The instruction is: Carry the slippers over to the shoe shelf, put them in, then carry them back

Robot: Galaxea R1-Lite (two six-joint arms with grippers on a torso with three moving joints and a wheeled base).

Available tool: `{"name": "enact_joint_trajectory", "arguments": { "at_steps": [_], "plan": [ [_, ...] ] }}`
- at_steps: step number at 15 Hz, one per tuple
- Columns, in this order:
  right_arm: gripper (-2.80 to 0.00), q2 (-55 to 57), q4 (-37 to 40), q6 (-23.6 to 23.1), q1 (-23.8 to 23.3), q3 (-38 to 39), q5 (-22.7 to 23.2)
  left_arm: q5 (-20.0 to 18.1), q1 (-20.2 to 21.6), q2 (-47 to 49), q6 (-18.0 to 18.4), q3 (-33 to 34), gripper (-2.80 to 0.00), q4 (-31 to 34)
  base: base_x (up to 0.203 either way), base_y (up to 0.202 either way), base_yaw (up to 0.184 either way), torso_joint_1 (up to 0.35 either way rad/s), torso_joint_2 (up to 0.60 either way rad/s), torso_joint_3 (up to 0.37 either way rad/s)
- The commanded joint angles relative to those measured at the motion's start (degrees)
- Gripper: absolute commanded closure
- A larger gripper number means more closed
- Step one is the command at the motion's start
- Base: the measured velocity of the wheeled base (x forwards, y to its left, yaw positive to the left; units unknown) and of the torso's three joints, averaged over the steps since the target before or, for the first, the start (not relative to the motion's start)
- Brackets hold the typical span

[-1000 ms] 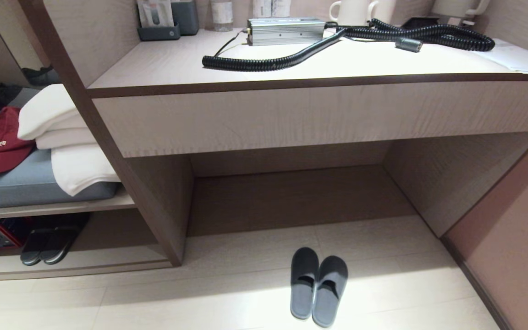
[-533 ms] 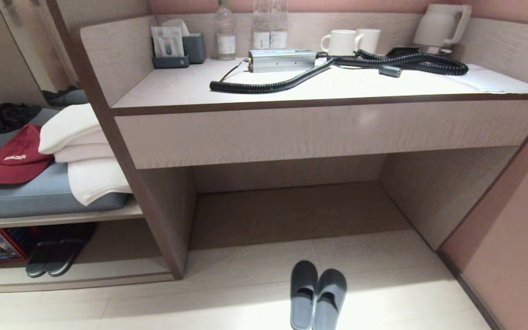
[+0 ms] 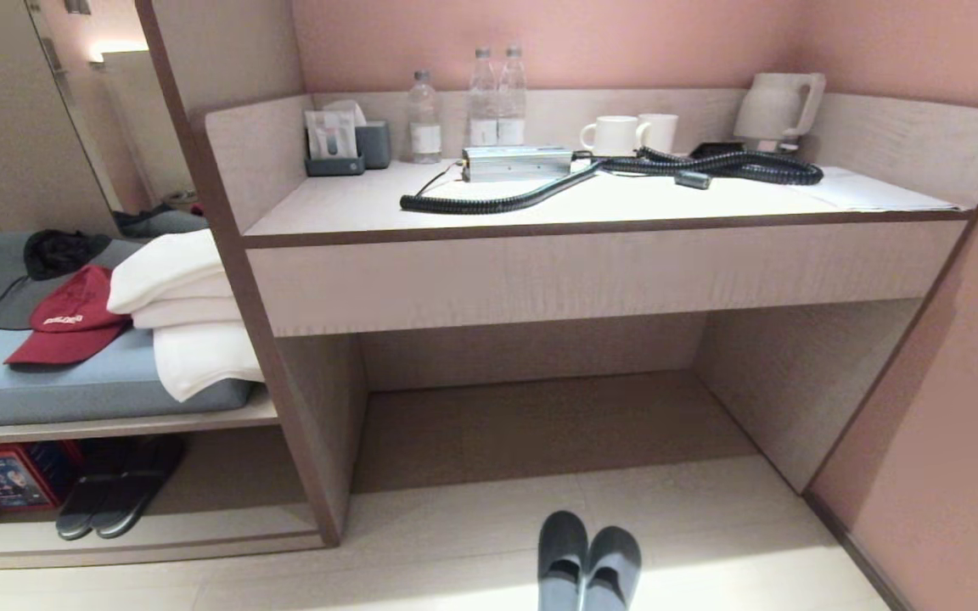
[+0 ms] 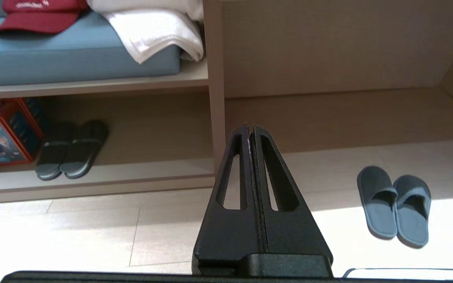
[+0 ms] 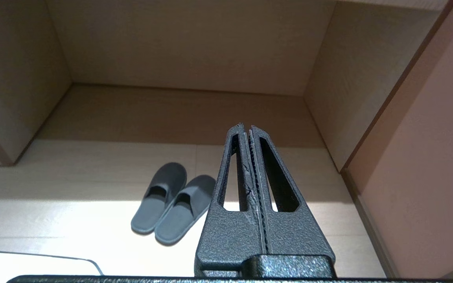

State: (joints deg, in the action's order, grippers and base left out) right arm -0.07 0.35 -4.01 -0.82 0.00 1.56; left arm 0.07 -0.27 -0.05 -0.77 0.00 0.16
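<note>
Though nothing is held yet, the slippers (image 5: 173, 202) lie side by side on the floor, below and ahead of my right end effector (image 5: 247, 129), which is closed on nothing, as is the left end effector (image 4: 251, 129). They look light, soft and floppy; I'd pinch both together at the toe bands. Their long axes run toward the surface (image 3: 625, 204), toes pointing under it. The shelf (image 4: 92, 173) sits beyond the left end effector, another dark pair (image 4: 71, 151) inside.
</note>
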Motion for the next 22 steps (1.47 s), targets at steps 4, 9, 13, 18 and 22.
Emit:
{"name": "enact_joint_trajectory", "arguments": {
  "at_steps": [4,9,13,18,22],
  "plan": [
    [0.0,-0.1,0.0,0.0,0.0,0.1,0.0,0.0,0.0,0.0,0.1,0.1,0.0,0.0,0.0,0.0,0.0,-0.001,0.0,0.077],
    [0.0,-0.1,0.0,0.0,-0.1,0.1,0.0,0.0,0.0,0.0,0.0,0.1,0.0,0.0,0.0,0.021,0.002,0.0,0.0,0.006],
    [0.0,-0.1,0.0,0.0,0.0,0.1,0.0,0.0,0.0,0.0,0.0,0.1,0.0,-0.1,0.0,0.189,0.0,0.001,0.0,0.004],
    [0.0,-0.1,0.0,0.0,0.0,0.1,0.0,-0.1,0.0,0.0,0.1,0.1,0.0,0.0,0.0,0.195,-0.003,0.001,0.0,0.004],
    [0.0,-0.1,0.0,0.0,0.0,0.1,0.0,-0.1,0.0,0.0,0.1,0.1,0.0,0.0,0.0,0.194,-0.001,0.003,0.0,0.005]
  ]
}}
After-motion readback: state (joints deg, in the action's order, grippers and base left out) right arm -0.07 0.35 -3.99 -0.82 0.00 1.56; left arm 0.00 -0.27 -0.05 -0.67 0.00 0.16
